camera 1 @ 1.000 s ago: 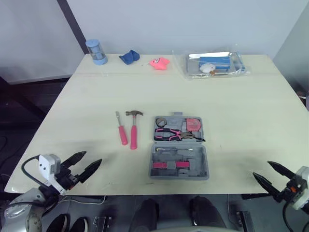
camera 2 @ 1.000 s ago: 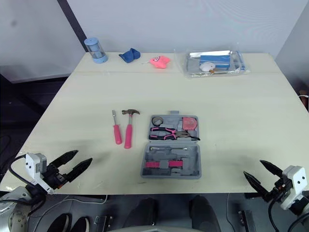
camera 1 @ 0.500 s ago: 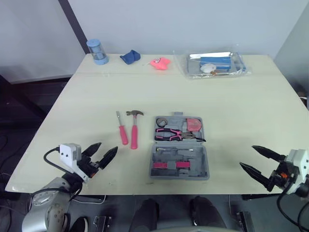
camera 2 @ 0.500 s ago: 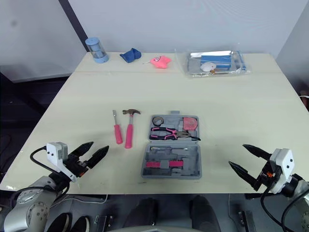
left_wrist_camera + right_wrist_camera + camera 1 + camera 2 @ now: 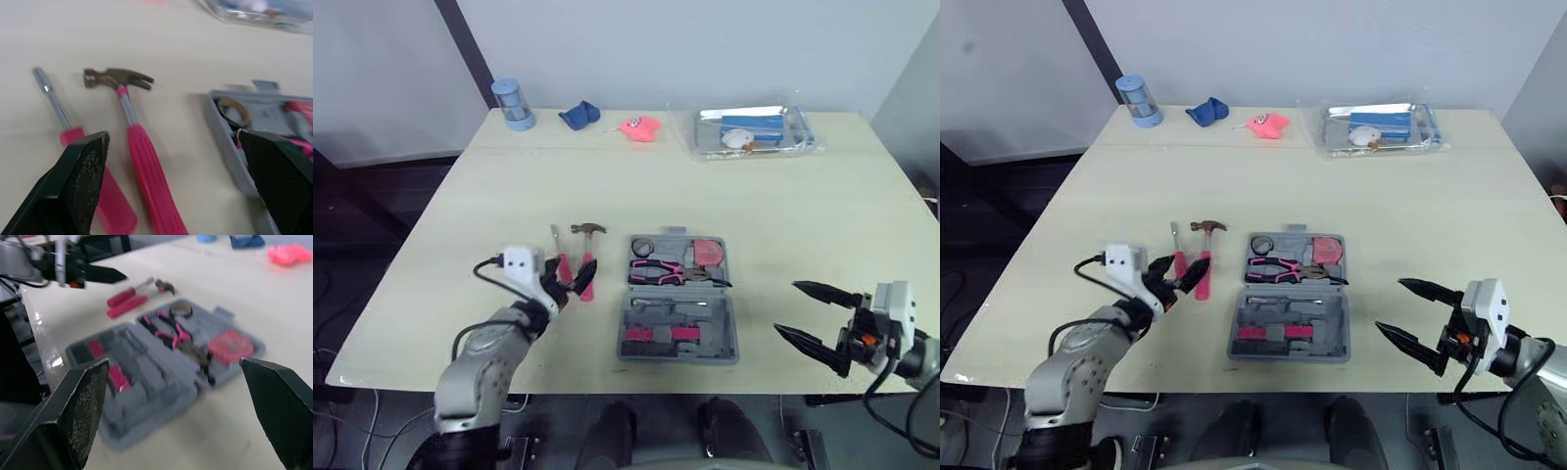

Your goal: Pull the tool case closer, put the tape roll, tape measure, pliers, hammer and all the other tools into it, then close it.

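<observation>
The grey tool case [image 5: 680, 323] lies open in the middle of the table. The tape roll [image 5: 641, 246], pink tape measure [image 5: 707, 252] and pink pliers [image 5: 666, 269] rest in its far half. Left of it lie the pink-handled hammer [image 5: 585, 259] and a screwdriver [image 5: 558, 259], side by side. My left gripper [image 5: 570, 277] is open just above their handle ends; in the left wrist view the hammer [image 5: 139, 161] lies between its fingers. My right gripper [image 5: 808, 313] is open and empty, right of the case [image 5: 161, 372].
Along the far edge stand a blue cylinder [image 5: 512, 104], a blue cloth [image 5: 578, 116], a pink object [image 5: 639, 127] and a clear packet with a blue box [image 5: 751, 130]. The case sits close to the table's near edge.
My left arm has swung from the near-left corner up to the hammer and screwdriver handles. My right gripper has moved a little inward toward the case. Both stay open.
</observation>
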### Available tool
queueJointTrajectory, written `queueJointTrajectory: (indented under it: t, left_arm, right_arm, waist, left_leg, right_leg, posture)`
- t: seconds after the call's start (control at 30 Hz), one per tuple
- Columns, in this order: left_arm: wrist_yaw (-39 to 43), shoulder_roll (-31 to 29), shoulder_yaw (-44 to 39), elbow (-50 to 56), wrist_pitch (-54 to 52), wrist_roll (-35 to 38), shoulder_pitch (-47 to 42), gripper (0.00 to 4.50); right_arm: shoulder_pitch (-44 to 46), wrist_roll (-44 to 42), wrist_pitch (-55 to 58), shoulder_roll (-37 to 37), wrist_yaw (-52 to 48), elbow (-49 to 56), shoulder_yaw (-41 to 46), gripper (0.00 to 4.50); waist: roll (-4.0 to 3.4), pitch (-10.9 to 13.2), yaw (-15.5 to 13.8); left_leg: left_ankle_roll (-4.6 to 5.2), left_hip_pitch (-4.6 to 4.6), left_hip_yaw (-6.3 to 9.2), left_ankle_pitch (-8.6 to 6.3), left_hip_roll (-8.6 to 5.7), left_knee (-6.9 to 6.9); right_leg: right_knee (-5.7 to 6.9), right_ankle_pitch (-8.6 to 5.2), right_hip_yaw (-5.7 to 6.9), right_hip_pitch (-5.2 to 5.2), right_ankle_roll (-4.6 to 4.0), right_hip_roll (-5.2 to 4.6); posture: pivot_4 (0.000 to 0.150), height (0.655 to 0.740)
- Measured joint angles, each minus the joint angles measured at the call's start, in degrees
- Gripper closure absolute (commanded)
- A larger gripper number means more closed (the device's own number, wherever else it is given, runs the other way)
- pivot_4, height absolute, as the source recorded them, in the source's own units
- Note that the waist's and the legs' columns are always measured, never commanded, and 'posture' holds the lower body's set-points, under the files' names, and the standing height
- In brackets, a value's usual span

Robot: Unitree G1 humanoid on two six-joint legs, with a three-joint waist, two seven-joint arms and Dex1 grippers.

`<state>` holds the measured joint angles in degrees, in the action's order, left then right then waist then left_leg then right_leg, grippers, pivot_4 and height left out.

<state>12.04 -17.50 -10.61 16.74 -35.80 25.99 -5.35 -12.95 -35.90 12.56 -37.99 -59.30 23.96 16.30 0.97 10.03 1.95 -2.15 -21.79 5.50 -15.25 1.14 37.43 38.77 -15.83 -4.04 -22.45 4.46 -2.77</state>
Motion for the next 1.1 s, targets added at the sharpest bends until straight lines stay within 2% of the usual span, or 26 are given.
queueJointTrajectory:
  t: [0.17,0.4,0.73,1.1]
  left_arm:
    - [-5.1,3.4,1.3,-5.3,-0.5,-4.0,-4.3,0.00]
    - [-8.3,5.0,1.5,-13.3,0.0,-7.1,-9.9,0.00]
    - [-12.0,8.2,2.0,-27.3,3.5,-12.5,-20.4,0.00]
    - [-15.0,8.9,1.0,-38.4,6.7,-15.9,-26.1,0.00]
  right_arm:
    - [3.5,0.5,0.7,0.0,2.2,-0.2,-0.7,0.04]
    - [7.2,0.1,1.8,0.0,3.0,-0.5,-0.9,0.04]
    - [7.7,1.5,1.7,0.0,2.7,-2.0,-2.0,0.04]
    - [7.4,2.3,1.6,0.0,3.5,-2.0,-2.0,0.04]
  waist:
    - [0.00,0.0,0.0]
    - [0.01,0.0,0.0]
    - [0.02,0.0,-0.1]
    - [0.02,0.0,-0.1]
  left_leg:
    - [0.00,-0.01,0.01,0.00,-0.01,0.00]
    - [0.00,-0.03,0.03,0.00,-0.02,0.00]
    - [-0.01,-0.04,0.05,0.01,-0.05,0.01]
    - [-0.01,-0.05,0.06,0.01,-0.06,0.01]
  right_leg:
    - [0.01,0.00,0.01,-0.01,0.00,0.00]
    - [0.00,0.00,0.02,-0.01,0.00,0.00]
    - [0.01,0.00,0.04,-0.02,0.01,-0.02]
    - [0.01,0.00,0.05,-0.01,0.01,-0.02]
  posture:
    - [0.150,0.7400]
    - [0.150,0.7400]
    - [0.150,0.7400]
    - [0.150,0.7400]
